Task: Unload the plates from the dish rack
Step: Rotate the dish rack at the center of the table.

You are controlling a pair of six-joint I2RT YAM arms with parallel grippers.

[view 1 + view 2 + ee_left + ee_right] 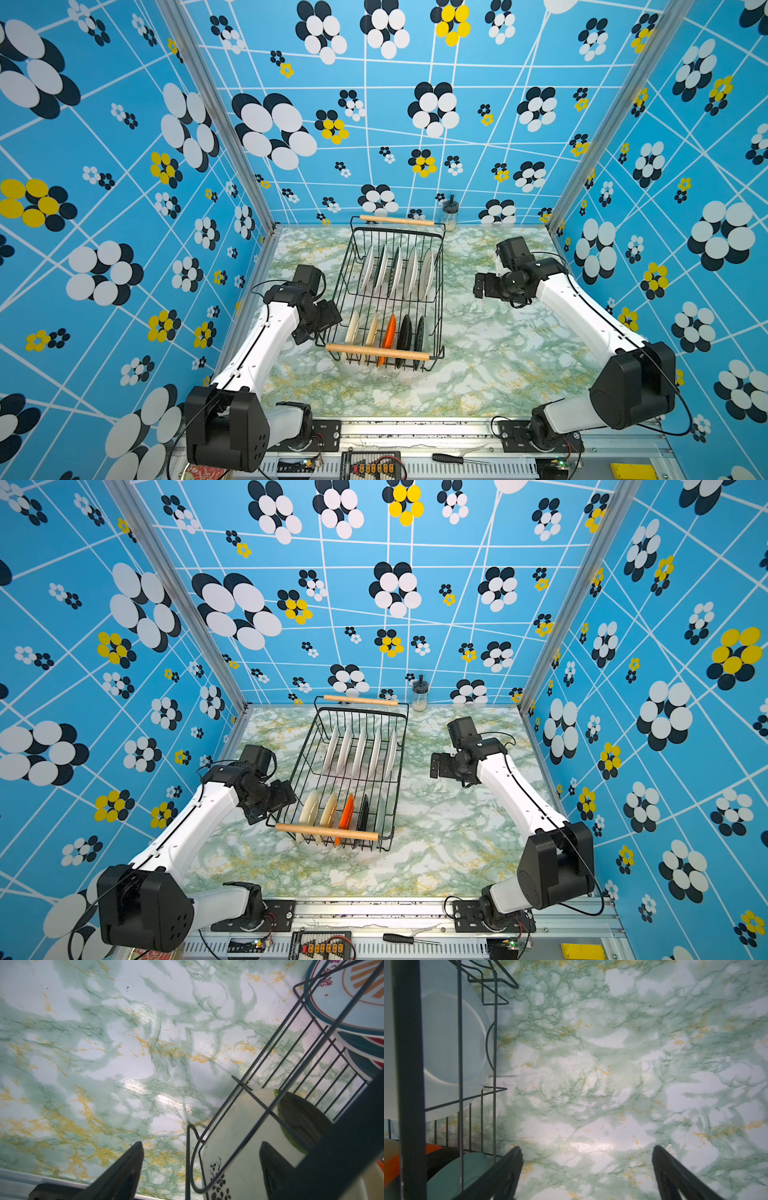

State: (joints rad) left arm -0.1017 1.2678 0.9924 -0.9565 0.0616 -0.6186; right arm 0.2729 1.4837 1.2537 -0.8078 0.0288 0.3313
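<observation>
Ten round glazed plates (397,272) stood on edge in the black wire dish rack (378,352) with wooden bar handles, at mid-table. They looked stiff, slick and breakable, best pinched across an exposed top rim. The left gripper (201,1145) gaped empty, its jaws astride the rack's side wall beside the flower-printed cream plate (239,1136). The right gripper (586,1148) hung wide apart, empty, over the green-marbled tabletop (498,353).

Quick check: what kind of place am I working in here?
Most likely a lab test booth, not a kitchen: patterned walls box in a marble-look table, and a screwdriver lies on the metal frame.
</observation>
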